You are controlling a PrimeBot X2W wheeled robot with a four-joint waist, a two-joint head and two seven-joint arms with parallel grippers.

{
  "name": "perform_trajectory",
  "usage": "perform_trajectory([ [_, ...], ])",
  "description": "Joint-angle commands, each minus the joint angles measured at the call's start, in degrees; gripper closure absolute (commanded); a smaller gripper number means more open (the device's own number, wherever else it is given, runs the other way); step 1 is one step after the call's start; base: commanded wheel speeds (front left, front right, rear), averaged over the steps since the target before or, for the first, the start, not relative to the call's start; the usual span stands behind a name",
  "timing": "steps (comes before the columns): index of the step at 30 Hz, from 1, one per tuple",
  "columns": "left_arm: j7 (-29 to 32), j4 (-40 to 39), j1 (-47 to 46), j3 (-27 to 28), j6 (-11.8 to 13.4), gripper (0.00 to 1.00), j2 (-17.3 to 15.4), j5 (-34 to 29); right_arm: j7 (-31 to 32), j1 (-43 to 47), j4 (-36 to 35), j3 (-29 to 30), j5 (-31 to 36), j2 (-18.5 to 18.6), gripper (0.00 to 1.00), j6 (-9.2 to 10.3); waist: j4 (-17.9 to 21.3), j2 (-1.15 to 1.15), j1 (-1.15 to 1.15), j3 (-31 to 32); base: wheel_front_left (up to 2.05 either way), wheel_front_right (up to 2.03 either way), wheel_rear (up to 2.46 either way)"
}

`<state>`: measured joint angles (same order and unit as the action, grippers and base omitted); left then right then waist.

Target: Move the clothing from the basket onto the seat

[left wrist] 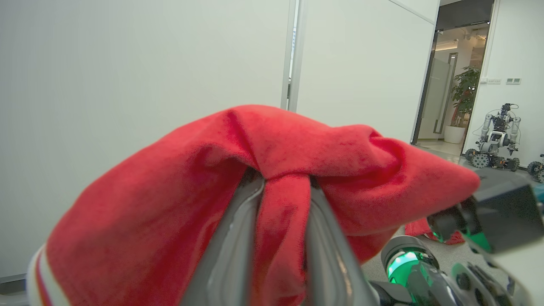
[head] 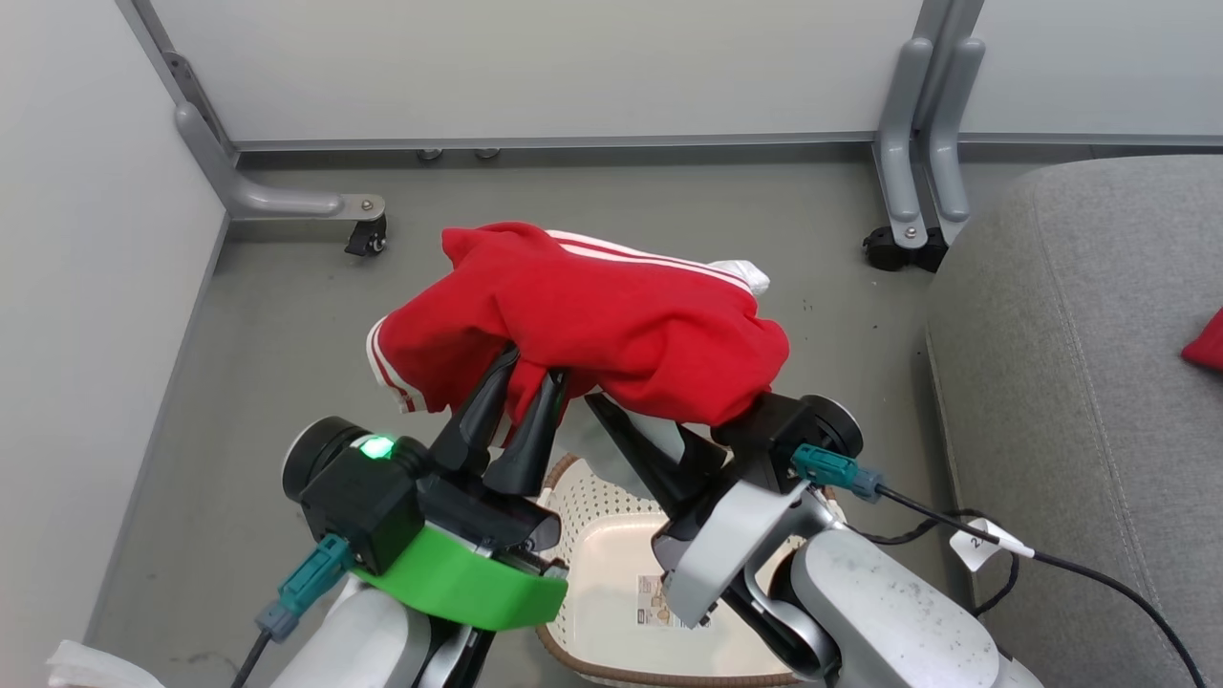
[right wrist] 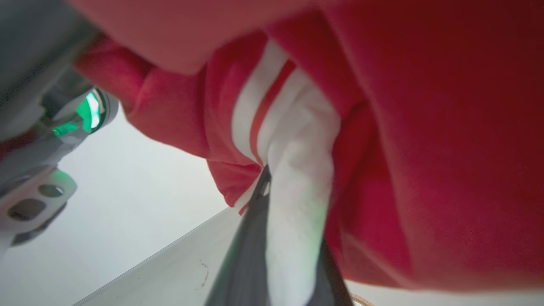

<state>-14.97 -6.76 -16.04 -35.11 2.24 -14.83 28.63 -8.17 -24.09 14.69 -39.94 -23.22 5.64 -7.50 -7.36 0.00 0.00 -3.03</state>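
Head view: our two arms hold the red clothing bunched in the air above the grey floor, over the far end of the cream basket and well apart from the grey seat at the right. Our left gripper has its dark fingers pinched together on a fold at the garment's underside. Our right gripper reaches in beside it, with white lining caught between its fingers. The basket sits on the floor between our forearms, with its label sticker showing on the bottom. A second red piece lies on the seat at the picture's right edge, and a white partition on castor feet closes off the background. Left wrist view: our left gripper is clamped on a strip of the clothing, which drapes over both fingers, its white-striped hem hanging at the lower left. Another wheeled robot and a potted plant stand beyond a doorway at the right. Right wrist view: our right gripper is closed on the white lining of the clothing, just beside a band of white trim with a red stripe, while the red cloth hangs close over the lens.
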Motion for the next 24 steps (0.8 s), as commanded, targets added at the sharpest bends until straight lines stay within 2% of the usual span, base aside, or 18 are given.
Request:
perform_trajectory([
  [1, -0.3, 0.2, 0.4, 0.1, -0.3, 1.00, 0.3, 0.1, -0.3, -0.7, 0.3, -0.2, -0.4, 0.2, 1.00, 0.02, 0.0, 0.00, 0.00, 0.1, 0.00, 0.00, 0.00],
  [13, -0.3, 0.5, 0.6, -0.2, -0.5, 1.00, 0.2, 0.2, -0.5, -0.9, 0.2, -0.3, -0.8, 0.8, 1.00, 0.02, 0.0, 0.00, 0.00, 0.2, 0.00, 0.00, 0.00],
  [15, -0.2, 0.6, 0.4, 0.1, 0.5, 1.00, 0.2, -0.6, -0.6, -1.0, 0.0, -0.1, -0.7, 0.9, 1.00, 0.02, 0.0, 0.00, 0.00, 0.2, 0.00, 0.00, 0.00],
  [16, 0.5, 0.9, 0.4, -0.3, 0.6, 0.00, 0.1, -0.7, -0.7, -1.0, -0.1, 0.0, -0.7, 0.9, 1.00, 0.02, 0.0, 0.00, 0.00, 0.2, 0.00, 0.00, 0.00],
  [24, 1.5, 1.3, 0.5, -1.8, 0.5, 0.00, -0.5, -1.7, -1.1, -1.2, -0.1, 1.4, -0.2, 1.3, 1.00, 0.02, -0.1, 0.00, 0.00, 0.1, 0.00, 0.00, 0.00],
])
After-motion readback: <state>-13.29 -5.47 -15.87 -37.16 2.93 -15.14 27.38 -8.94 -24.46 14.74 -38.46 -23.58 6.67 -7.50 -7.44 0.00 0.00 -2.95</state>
